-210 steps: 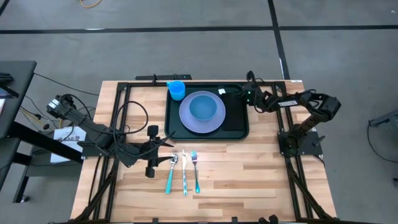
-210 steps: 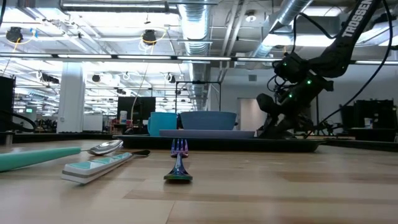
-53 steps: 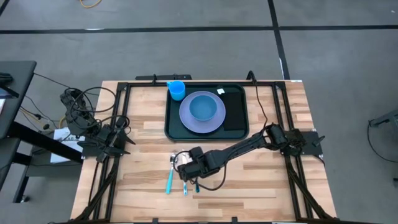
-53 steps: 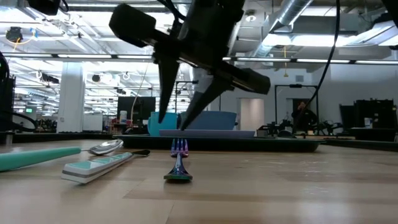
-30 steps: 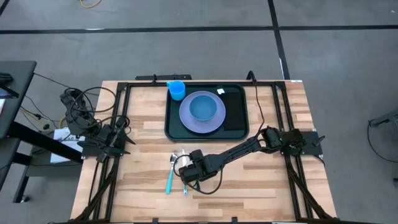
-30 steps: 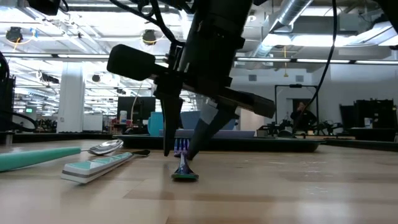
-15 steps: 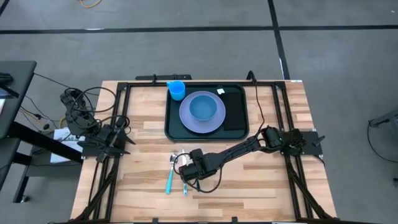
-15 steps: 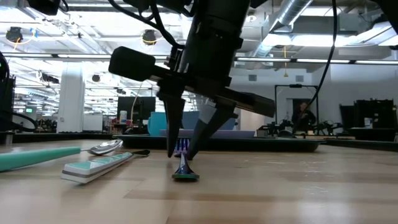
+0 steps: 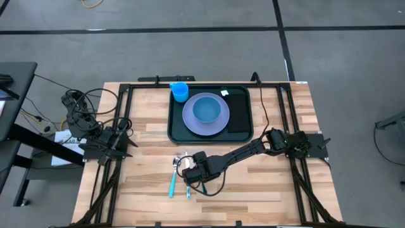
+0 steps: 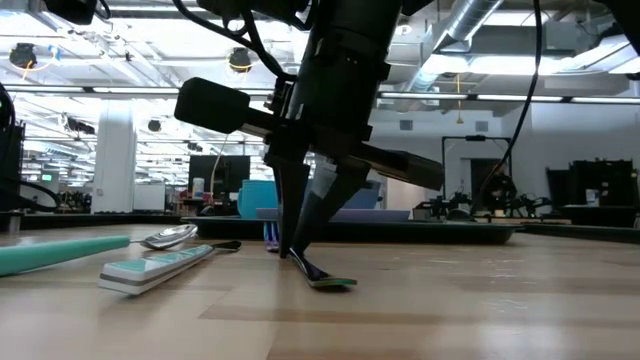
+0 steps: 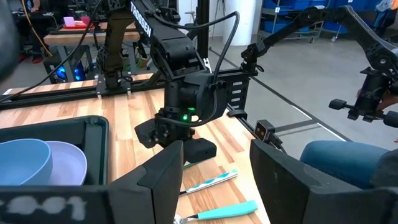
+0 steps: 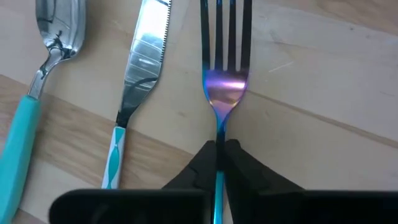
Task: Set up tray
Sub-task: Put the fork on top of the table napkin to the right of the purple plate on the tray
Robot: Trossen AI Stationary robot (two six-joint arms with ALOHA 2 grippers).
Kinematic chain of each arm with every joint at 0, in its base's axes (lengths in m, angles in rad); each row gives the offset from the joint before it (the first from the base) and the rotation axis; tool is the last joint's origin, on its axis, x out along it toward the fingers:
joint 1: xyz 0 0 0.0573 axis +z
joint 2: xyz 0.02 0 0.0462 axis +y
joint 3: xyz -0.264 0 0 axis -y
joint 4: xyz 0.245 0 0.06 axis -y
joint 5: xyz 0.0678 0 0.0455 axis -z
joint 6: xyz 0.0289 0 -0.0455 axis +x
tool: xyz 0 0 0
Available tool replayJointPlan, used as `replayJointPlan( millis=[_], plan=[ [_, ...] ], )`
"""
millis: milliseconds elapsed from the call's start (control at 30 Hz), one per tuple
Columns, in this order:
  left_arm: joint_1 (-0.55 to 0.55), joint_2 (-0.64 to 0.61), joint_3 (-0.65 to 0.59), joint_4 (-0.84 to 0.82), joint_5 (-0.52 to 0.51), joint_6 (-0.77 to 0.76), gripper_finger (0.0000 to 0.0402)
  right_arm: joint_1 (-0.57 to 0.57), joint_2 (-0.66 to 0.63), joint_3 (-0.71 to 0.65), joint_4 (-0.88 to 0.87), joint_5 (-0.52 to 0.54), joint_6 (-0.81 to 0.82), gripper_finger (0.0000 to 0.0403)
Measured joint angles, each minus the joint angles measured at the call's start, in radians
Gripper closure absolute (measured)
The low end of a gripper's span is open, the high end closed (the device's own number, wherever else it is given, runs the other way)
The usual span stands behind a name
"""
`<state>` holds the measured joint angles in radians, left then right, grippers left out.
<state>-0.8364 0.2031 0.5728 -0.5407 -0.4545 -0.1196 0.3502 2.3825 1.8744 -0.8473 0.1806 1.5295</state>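
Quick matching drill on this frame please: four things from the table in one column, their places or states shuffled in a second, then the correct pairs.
1. fork
2. blue cup
3. blue bowl
4. spoon

A. on the lavender plate
B. pinched at the handle by the right gripper
C. in a corner of the tray
D. lying on the table, beside the knife

Pairs: 1-B, 2-C, 3-A, 4-D

fork: handle end cut off at frame edge, hidden behind right gripper | spoon: bowl tip, handle end out of frame | knife: both ends cropped | tray: low view, only rim edge visible
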Motion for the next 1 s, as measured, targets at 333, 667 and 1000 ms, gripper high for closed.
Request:
replayJointPlan(
  millis=[333,667,1000],
  plan=[
    [0.000,0.000,0.000,0.000,0.000,0.000,0.0226,-0.006,-0.060,-0.008,-0.081,0.005,-0.015,0.0399],
    [0.000,0.000,0.000,0.001,-0.001,0.000,0.0226,-0.022,-0.161,-0.005,-0.267,0.034,-0.018,0.0400],
    [0.000,0.000,0.000,0.000,0.000,0.000,0.0226,-0.066,-0.282,-0.004,-0.479,0.078,-0.019,0.0402]
  ],
)
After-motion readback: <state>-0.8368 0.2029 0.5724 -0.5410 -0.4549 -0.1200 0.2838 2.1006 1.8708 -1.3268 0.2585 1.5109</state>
